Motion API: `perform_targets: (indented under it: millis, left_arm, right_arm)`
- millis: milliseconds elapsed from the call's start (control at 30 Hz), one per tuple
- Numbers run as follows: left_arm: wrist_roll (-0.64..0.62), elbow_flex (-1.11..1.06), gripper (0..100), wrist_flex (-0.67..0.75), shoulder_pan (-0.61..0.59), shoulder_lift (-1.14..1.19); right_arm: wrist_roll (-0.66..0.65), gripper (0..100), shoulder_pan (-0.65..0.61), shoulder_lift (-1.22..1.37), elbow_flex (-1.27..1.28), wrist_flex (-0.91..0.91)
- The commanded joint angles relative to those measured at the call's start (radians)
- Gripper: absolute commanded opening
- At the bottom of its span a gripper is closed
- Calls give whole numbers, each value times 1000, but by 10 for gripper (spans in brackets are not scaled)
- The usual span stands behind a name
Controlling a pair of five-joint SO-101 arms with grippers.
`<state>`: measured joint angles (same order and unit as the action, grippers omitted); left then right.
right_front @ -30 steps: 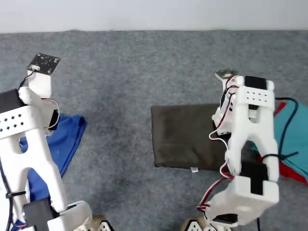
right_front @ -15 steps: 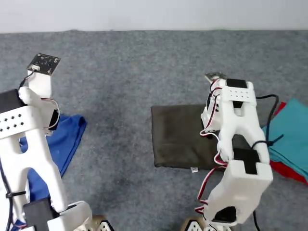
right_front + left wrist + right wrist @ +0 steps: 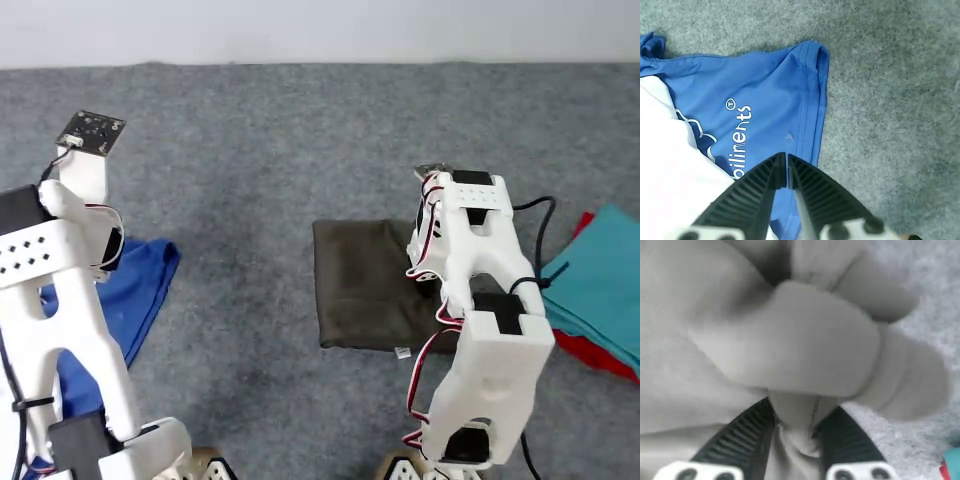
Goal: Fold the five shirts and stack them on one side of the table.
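- Dark shirt [image 3: 360, 285]: olive-brown, folded to rectangle, flat at mid-table; small white tag at near edge; right part hidden under arm. Fold of its cloth bunched up, pinched in right gripper [image 3: 795, 425].
- Blue shirt [image 3: 135, 290]: unfolded, rumpled, at left side; white print; hemmed edge on grey surface.
- Teal shirt [image 3: 595, 275]: at right edge, lying on red shirt [image 3: 600, 352]; red strip shows along near side.

Your left arm [image 3: 55, 290] rises at the near left, wrist tipped down, and its left gripper [image 3: 787, 167] hangs with the 2 jaws pressed together. Your right arm [image 3: 485, 330] leans forward, wrist bent downward, and the right gripper [image 3: 795, 432] is clamped on a fold of the olive shirt [image 3: 790, 340].
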<state>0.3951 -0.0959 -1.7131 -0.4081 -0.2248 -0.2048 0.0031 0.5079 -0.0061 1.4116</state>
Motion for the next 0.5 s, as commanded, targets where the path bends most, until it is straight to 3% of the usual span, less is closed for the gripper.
perform_targets:
  millis: [0, 100, 233, 467]
  left_arm:
    - [8, 5, 15, 11, -3, -44]
    - [8, 5, 15, 11, -3, -48]
    - [8, 5, 15, -9, -3, -48]
    - [5, 5, 15, -18, -3, -48]
  right_arm:
    - [-57, 11, -27, 50, -6, 16]
    - [-160, 10, -25, 50, -5, 45]
    - [-407, 10, 42, 51, -35, 64]
    - [-829, 10, 130, 62, -354, 137]
